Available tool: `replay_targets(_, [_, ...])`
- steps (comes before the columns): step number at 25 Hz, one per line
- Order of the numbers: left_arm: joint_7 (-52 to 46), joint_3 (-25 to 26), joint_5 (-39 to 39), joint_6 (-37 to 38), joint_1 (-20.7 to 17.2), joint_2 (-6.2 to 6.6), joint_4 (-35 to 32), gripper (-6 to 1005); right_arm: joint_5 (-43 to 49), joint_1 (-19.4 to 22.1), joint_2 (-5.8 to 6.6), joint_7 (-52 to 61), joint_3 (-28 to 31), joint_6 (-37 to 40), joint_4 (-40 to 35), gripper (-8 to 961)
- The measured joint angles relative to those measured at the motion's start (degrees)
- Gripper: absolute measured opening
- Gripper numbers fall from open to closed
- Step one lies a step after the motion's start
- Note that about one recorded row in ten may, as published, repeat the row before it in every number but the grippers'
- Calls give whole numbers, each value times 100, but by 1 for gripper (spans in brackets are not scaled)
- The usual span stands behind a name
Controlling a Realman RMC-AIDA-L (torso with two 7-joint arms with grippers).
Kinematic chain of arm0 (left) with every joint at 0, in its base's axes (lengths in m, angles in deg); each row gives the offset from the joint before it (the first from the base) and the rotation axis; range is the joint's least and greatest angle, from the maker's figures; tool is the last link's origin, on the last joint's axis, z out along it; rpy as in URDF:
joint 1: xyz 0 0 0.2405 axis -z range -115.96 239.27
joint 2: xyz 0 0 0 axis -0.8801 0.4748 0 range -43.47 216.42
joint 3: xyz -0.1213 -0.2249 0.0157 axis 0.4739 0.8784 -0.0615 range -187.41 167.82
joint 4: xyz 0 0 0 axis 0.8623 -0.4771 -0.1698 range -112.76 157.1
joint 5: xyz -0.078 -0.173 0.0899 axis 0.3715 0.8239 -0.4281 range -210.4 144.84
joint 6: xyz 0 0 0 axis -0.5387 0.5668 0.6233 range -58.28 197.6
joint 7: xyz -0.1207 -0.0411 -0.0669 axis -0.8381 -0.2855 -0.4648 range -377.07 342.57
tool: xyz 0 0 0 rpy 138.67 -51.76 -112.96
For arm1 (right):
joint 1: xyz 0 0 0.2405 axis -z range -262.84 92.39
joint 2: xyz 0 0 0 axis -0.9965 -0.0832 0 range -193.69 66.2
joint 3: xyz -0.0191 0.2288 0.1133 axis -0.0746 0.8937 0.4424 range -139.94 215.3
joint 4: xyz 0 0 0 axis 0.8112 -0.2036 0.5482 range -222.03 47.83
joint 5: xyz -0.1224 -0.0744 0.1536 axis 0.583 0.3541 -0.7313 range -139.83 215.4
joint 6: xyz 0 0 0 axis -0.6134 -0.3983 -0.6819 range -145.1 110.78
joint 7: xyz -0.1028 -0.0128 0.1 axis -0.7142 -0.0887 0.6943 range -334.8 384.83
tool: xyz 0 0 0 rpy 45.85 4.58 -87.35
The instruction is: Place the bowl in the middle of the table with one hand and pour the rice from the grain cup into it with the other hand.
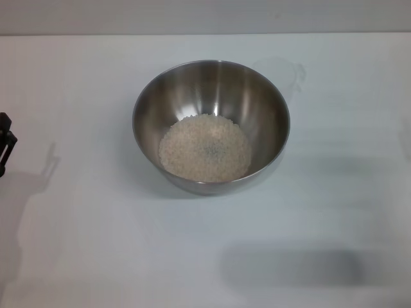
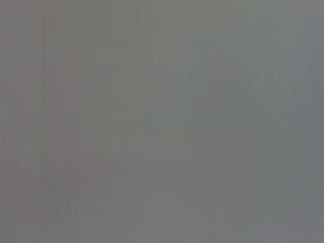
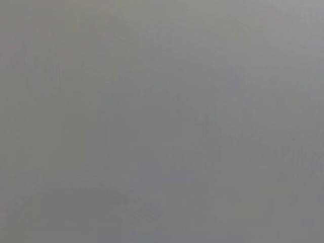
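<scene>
shadow lies on the table nearest to me, a soft dark patch on the near right part and another one on the left side, and i think they come from my arms held above. nothing else rests on this near part of the white surface.

a little farther, at the left edge of the head view, i see a small black piece of my left gripper. only this corner shows, so i cannot tell if its fingers are apart or together. it is well apart from the bowl and holds nothing that i can see. my right gripper does not appear in any view. both wrist views show only plain grey, no object.

in the middle stands the bowl, upright on the table, about in the centre, where the task wants it. the rice lies inside it as a flat round heap on the bottom, so i judge the pouring is already done.

behind the bowl, just beside its far right rim, i see a faint clear shape, probably the grain cup. it stands on the table, and i cannot tell if any grains remain in it. nothing stands in the way of either arm.
</scene>
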Motion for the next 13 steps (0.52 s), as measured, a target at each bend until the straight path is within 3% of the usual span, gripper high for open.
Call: replay_targets(13, [-31,3,-1,26,-3,-8,8,846,-136,-80,5,527,60,-180,-210,760])
